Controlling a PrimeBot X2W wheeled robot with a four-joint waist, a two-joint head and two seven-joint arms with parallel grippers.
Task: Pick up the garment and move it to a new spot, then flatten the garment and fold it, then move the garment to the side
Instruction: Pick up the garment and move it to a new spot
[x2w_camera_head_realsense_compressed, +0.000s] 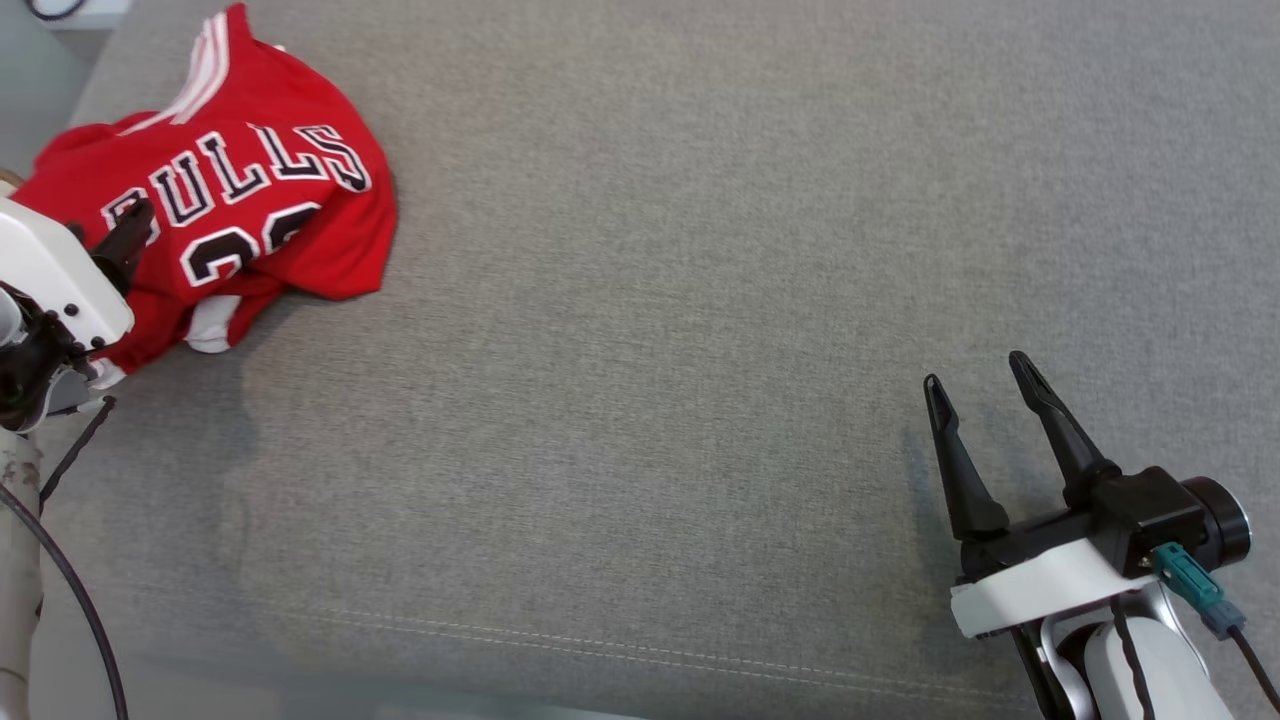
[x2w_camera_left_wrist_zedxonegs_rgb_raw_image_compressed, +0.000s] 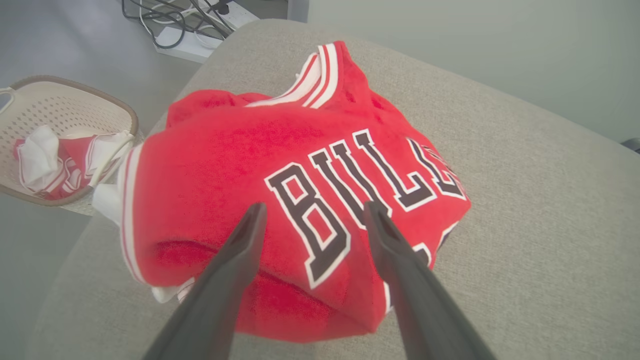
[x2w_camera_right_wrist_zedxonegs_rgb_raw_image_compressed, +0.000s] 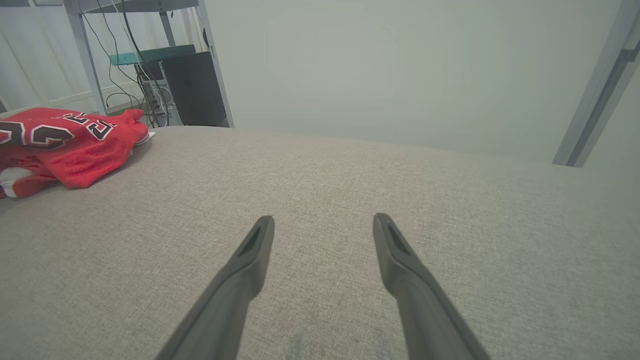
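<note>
Right, quick notes: 1 garment (x2w_camera_head_realsense_compressed: 250, 190), red mesh-knit jersey w/ black block letters edged white & red-white striped trim, bunched in a soft rumpled heap at far-left corner of cushion (x2w_camera_head_realsense_compressed: 650, 350), close to its rounded edge. Cushion 1x, grey-beige woven fabric, coarse flat weave, broad, corners rounded, w/ 1 pale stitched seam (x2w_camera_head_realsense_compressed: 600, 643) along near edge. Grippers 2x, each w/ 2 long dark fingers (x2w_camera_right_wrist_zedxonegs_rgb_raw_image_compressed: 250, 270), smooth hard plastic, tapering to blunt tips; left gripper (x2w_camera_left_wrist_zedxonegs_rgb_raw_image_compressed: 315, 207) spread wide, nothing pinched, hovering over lettered front of garment, contact w/ cloth: can't tell; right gripper (x2w_camera_head_realsense_compressed: 976, 368) likewise spread wide & empty, low over bare cushion at near right, well apart from garment, w/ 1 teal plug (x2w_camera_head_realsense_compressed: 1185, 580) on its side. Beside cushion, down on floor in left wrist view: 1 basket (x2w_camera_left_wrist_zedxonegs_rgb_raw_image_compressed: 127, 107), cream perforated plastic, brown rounded rim, holding 1 more crumpled red-white cloth (x2w_camera_left_wrist_zedxonegs_rgb_raw_image_compressed: 60, 165). Beyond that: 1 white power strip (x2w_camera_left_wrist_zedxonegs_rgb_raw_image_compressed: 192, 45) under a tangle of dark cables (x2w_camera_left_wrist_zedxonegs_rgb_raw_image_compressed: 205, 20). Bg of right wrist view: grey metal frame legs (x2w_camera_right_wrist_zedxonegs_rgb_raw_image_compressed: 84, 55), 1 dark boxy unit (x2w_camera_right_wrist_zedxonegs_rgb_raw_image_compressed: 195, 90), plain pale wall (x2w_camera_right_wrist_zedxonegs_rgb_raw_image_compressed: 400, 65).
</note>
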